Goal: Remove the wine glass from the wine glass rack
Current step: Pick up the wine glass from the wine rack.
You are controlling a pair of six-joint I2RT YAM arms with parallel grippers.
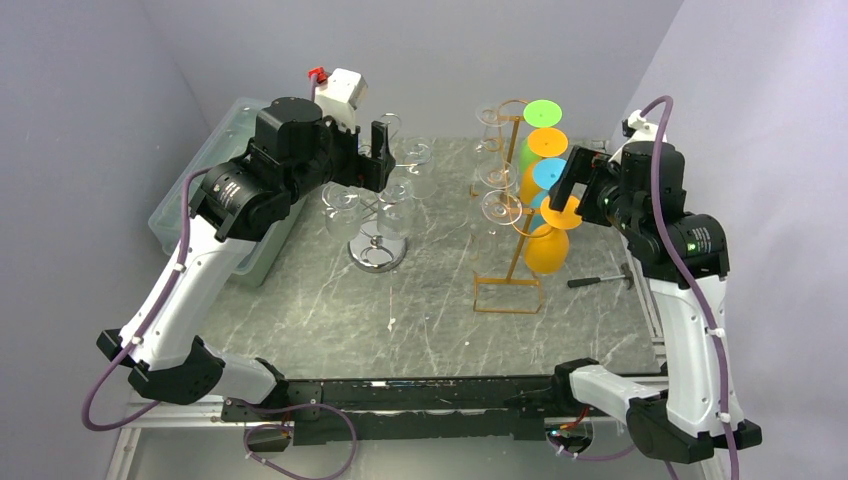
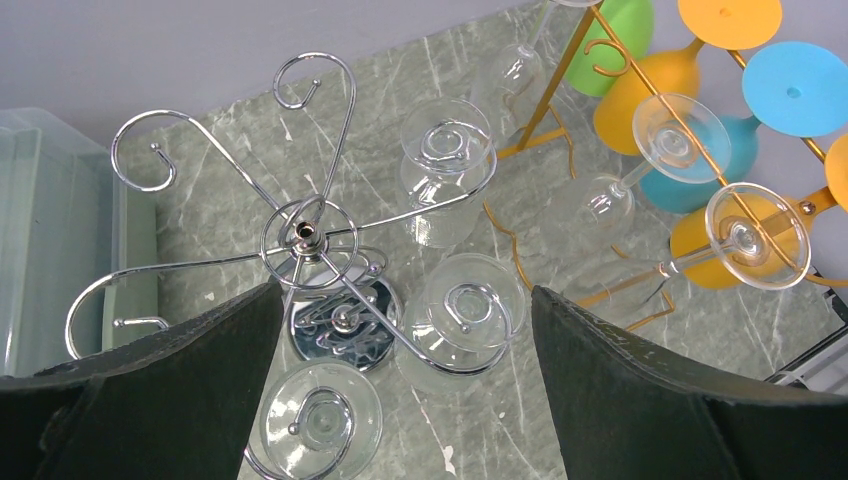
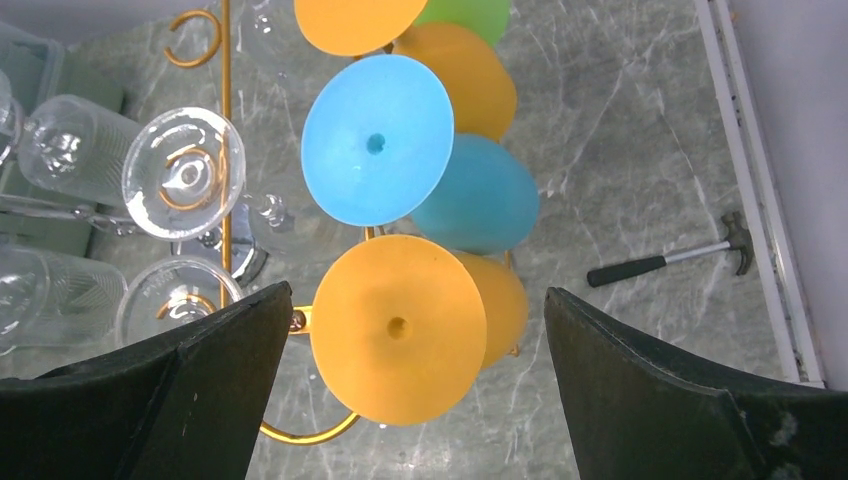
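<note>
Both your pincers stand spread as wide as they go and neither has hold of anything: the left gripper [image 1: 378, 152] hangs over the chrome rack [image 2: 300, 232] left of centre in the top view, the right gripper [image 1: 568, 182] beside the gold rack [image 1: 508, 296] right of centre. The task names no particular glass. I judge the likeliest to be the orange wine glass [image 3: 398, 340], hung bowl-down at the near end of the gold rack's coloured row, its round foot framed between the right fingers [image 3: 150, 400] in the lower middle of the right wrist view. To take it well, come down until the fingers straddle the stem just under the foot rather than the disc itself. Close gently, then slide the glass out along its hook toward the open end before lifting; a straight pull upward would probably drag the light rack along. Mind the blue glass [image 3: 375, 140] just above it in that frame, so close I cannot tell whether the bowls touch, and the clear glasses [image 3: 185, 172] at the frame's left, on the rack's other side. Should you use the left arm instead, the chrome rack's curled wire arms and its hanging glasses [image 2: 470, 310] crowd every approach. The hammer [image 3: 665, 262] at the right of that frame and the plastic bin [image 1: 190, 215] at the left edge of the top view lie well apart from the work.
</note>
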